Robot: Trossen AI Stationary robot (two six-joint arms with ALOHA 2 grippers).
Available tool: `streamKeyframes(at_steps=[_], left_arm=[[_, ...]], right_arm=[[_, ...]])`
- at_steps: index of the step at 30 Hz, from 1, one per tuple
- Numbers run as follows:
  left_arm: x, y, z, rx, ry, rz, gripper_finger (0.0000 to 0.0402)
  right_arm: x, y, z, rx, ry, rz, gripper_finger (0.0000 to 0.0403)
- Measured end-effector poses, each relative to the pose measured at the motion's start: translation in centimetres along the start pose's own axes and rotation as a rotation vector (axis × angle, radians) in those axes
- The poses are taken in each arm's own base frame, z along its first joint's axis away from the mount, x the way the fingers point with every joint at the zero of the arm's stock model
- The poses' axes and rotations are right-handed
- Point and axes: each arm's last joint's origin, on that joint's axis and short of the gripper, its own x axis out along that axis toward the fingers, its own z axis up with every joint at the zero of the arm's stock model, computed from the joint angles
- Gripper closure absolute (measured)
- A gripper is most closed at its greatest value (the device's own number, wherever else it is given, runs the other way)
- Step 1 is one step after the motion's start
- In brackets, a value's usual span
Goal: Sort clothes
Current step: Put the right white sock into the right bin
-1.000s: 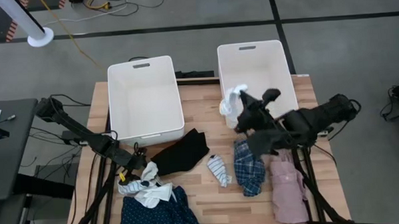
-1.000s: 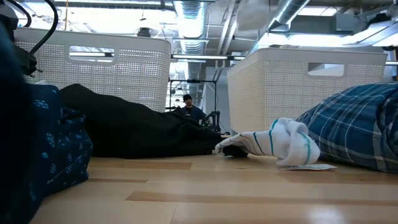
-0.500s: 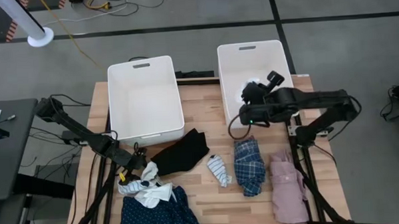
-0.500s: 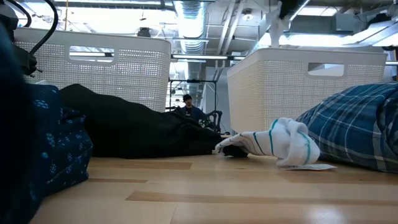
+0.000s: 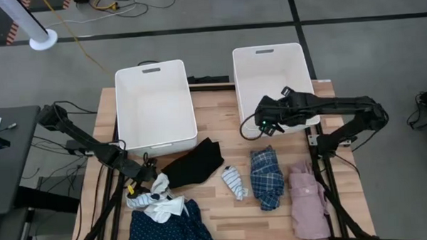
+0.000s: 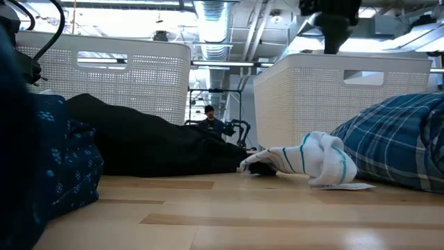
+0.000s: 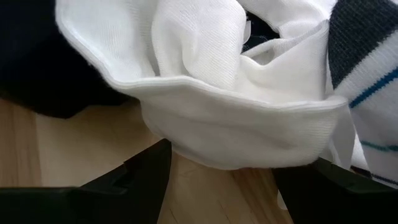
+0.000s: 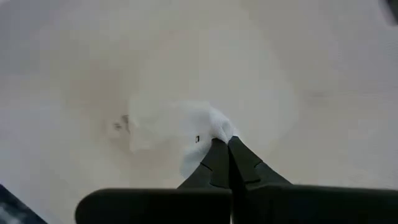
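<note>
Since a second ago, the right gripper [image 5: 265, 124] has swung over the right bin [image 5: 251, 79], fingertips pressed together on a white garment [image 8: 180, 127]. Low view: striped sock [image 6: 312, 158] beside blue plaid garment [image 6: 395, 135]. Left gripper [image 7: 217, 171], spread, meets white cloth [image 7: 236, 118]. No writing readable

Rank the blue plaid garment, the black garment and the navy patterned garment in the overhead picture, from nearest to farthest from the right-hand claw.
From the right gripper, over the right bin's near edge:
1. Blue plaid garment, just below it on the table's right.
2. Black garment, mid-table, by the left bin.
3. Navy patterned garment, at the front left edge.
</note>
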Motion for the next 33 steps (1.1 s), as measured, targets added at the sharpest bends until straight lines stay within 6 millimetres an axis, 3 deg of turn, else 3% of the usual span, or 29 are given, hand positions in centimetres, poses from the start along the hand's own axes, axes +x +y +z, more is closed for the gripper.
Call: streamKeyframes(at_steps=[4, 10, 21, 27, 33], left_arm=[[0.0, 0.0, 0.0, 0.0, 0.0, 0.0, 0.0139], [0.0, 0.0, 0.0, 0.0, 0.0, 0.0, 0.0139], [0.0, 0.0, 0.0, 0.0, 0.0, 0.0, 0.0139], [0.0, 0.0, 0.0, 0.0, 0.0, 0.0, 0.0139], [0.0, 0.0, 0.0, 0.0, 0.0, 0.0, 0.0139]], right_arm=[[1.7, 0.3, -0.4, 0.01, 0.025, 0.087, 0.0403], [3.9, -0.2, -0.7, 0.032, 0.063, 0.084, 0.0403], [7.9, -1.2, 0.0, 0.187, 0.09, 0.385, 0.0403], [8.2, -1.4, 0.3, 0.203, 0.091, 0.527, 0.0392], [8.0, -1.1, -0.1, 0.174, 0.129, 0.553, 0.0344]])
